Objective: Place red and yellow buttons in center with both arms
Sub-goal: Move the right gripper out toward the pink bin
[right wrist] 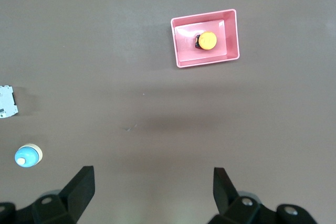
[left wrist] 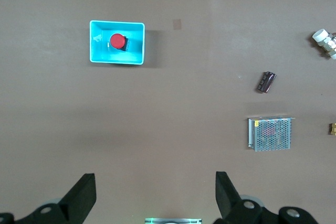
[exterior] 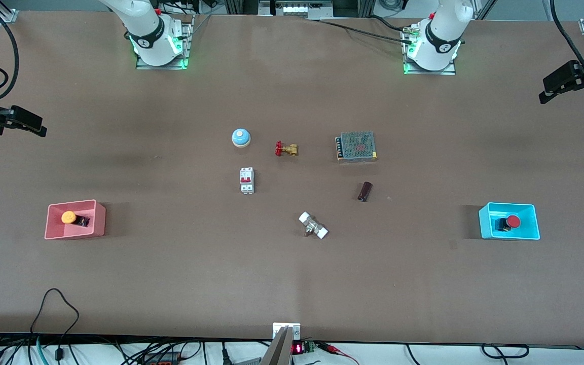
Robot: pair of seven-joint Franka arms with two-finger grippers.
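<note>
Red button [exterior: 513, 221] is lying in the cyan bin [exterior: 485, 221], yellow button [exterior: 68, 217] in the pink bin [exterior: 99, 219]; left claw [left wrist: 152, 195] and right claw [right wrist: 149, 192], both wide, are hovering high, needing straight descents between bin walls.

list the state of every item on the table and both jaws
red button: lying in cyan bin
yellow button: lying in pink bin
left gripper: jaws open, empty
right gripper: jaws open, empty
brass valve: on its side
circuit breaker: flat on table
bell: upright
</note>
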